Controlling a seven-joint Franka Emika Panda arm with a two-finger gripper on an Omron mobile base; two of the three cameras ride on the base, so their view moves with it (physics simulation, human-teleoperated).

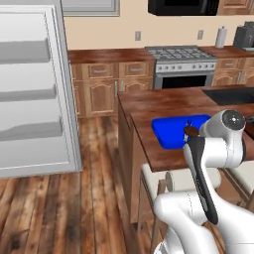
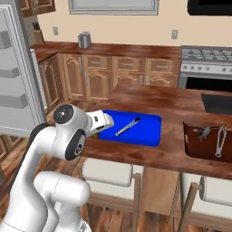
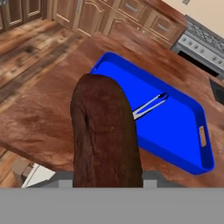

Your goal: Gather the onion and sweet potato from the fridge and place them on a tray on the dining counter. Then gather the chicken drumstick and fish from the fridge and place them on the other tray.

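trays (image 2: 149, 131): 2 | sweet potatoes (image 3: 105, 135): 1 | stools (image 2: 108, 174): 2

No legible text, labels or numbers anywhere

My fingers hold the sweet potato (image 3: 105, 135) — a dark brown lump standing upright before me. Beyond it lies the blue tray (image 3: 192, 131) on the dining counter (image 3: 39, 118), a slim utensil (image 3: 151, 105) resting inside it — silver with a dark tip.
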